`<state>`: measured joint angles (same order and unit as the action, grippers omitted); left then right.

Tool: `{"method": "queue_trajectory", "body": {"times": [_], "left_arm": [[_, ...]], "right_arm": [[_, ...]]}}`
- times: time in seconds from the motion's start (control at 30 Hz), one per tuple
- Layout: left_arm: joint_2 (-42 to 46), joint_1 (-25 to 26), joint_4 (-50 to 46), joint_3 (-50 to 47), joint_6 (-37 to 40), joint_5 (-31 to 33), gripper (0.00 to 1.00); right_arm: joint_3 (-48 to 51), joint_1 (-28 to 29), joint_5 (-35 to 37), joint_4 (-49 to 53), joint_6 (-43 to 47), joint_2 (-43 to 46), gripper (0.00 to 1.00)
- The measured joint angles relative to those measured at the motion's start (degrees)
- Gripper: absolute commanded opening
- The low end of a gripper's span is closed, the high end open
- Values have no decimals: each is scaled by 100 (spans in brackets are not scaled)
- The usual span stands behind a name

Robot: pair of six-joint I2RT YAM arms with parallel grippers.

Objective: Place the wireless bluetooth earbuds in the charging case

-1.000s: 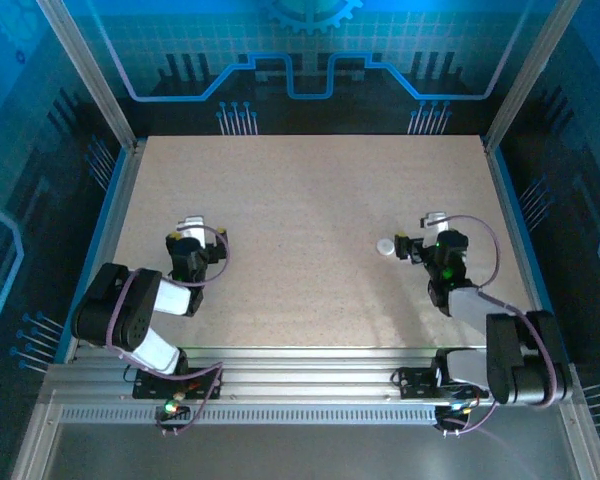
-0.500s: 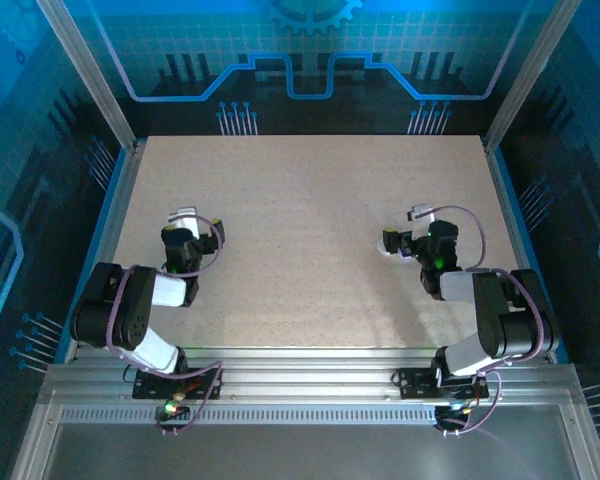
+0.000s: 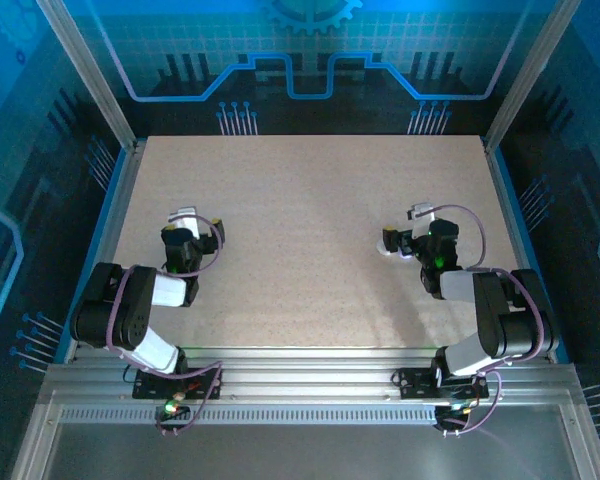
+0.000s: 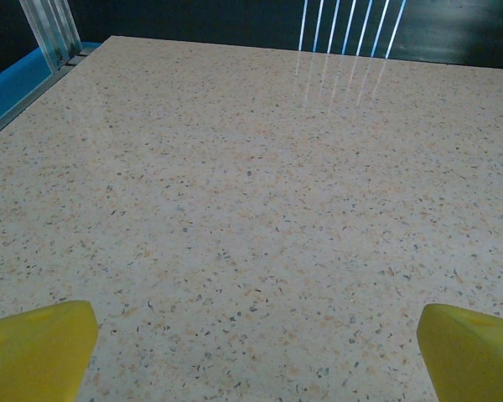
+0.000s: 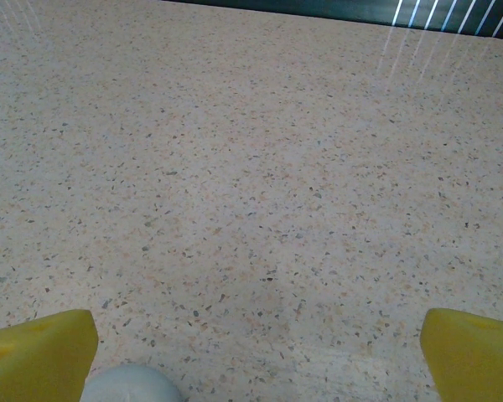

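The charging case (image 3: 385, 246), a small round white puck, lies on the speckled table right of centre. In the right wrist view its pale dome (image 5: 131, 386) peeks in at the bottom edge, just inside the left yellow fingertip (image 5: 38, 355). My right gripper (image 5: 256, 356) is open wide above the table, the case beside its left finger, not gripped; from above, the right gripper (image 3: 408, 236) sits just right of the case. My left gripper (image 4: 253, 350) is open over bare table, and from above the left gripper (image 3: 184, 224) is at the left side. The earbuds are out of view.
The speckled table (image 3: 300, 200) stretches ahead of both grippers. Metal frame posts and a blue rail (image 4: 21, 79) border the left side, and dark walls with thin white pins (image 3: 235, 118) close the far edge.
Over the last second my right arm folded in and its gripper slid left up to the case. The left gripper crept slightly up and left. Nothing moved in the last half second.
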<state>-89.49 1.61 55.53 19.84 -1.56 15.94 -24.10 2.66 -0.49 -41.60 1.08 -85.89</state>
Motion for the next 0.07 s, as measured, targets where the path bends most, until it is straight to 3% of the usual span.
{"method": "queue_trajectory", "body": {"times": [0.07], "left_arm": [[0, 0, 0, 0, 0, 0, 99]], "right_arm": [[0, 0, 0, 0, 0, 0, 100]]}}
